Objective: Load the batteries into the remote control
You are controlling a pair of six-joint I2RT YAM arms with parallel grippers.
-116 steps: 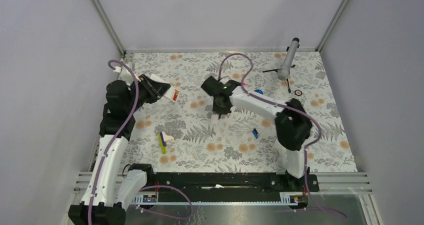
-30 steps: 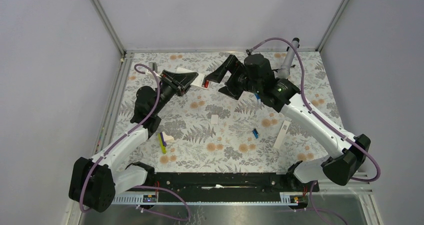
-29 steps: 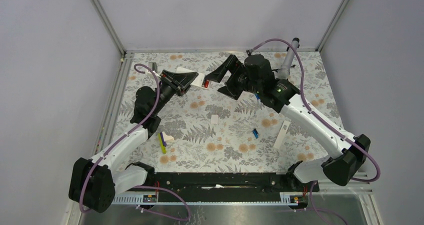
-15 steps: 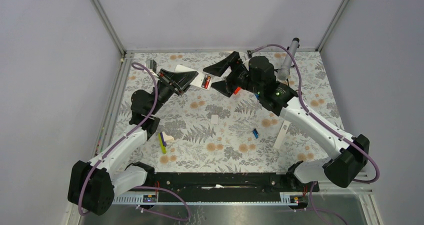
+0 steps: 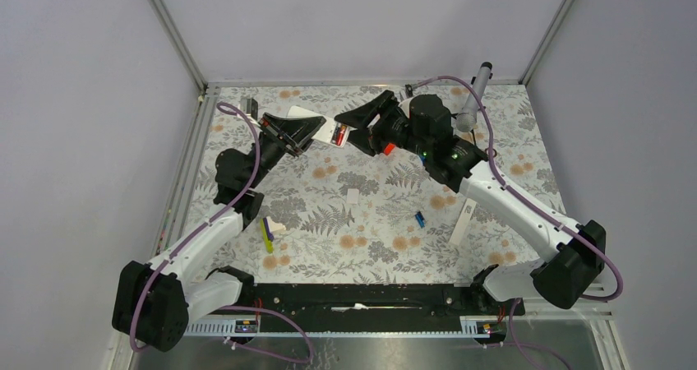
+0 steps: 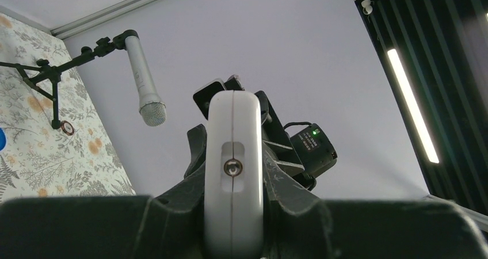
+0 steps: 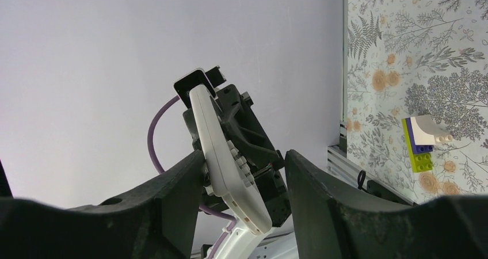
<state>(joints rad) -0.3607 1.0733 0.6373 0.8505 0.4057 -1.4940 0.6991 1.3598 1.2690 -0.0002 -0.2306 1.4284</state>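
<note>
My left gripper [image 5: 316,130] is shut on the light-grey remote control [image 5: 331,131] and holds it above the back of the table. In the left wrist view the remote [image 6: 233,121] stands edge-on between the jaws of that gripper [image 6: 233,161]. A red-and-black battery [image 5: 339,136] shows in the remote's open back. My right gripper [image 5: 355,127] is open, its fingers on either side of the remote's free end. In the right wrist view the remote [image 7: 227,155] sits close to the left finger, apart from the right one. The blue battery [image 5: 419,219] lies on the table.
A microphone [image 5: 474,99] on a small stand is at the back right. An orange-red cylinder [image 5: 386,149] shows under the right wrist. A long white bar [image 5: 466,214], a small white piece [image 5: 353,196] and stacked toy bricks [image 5: 267,232] lie on the flowered table [image 5: 370,247].
The right gripper has moved left and up to the remote, and its jaws have opened around the remote's end. The left gripper has lifted the remote slightly.
</note>
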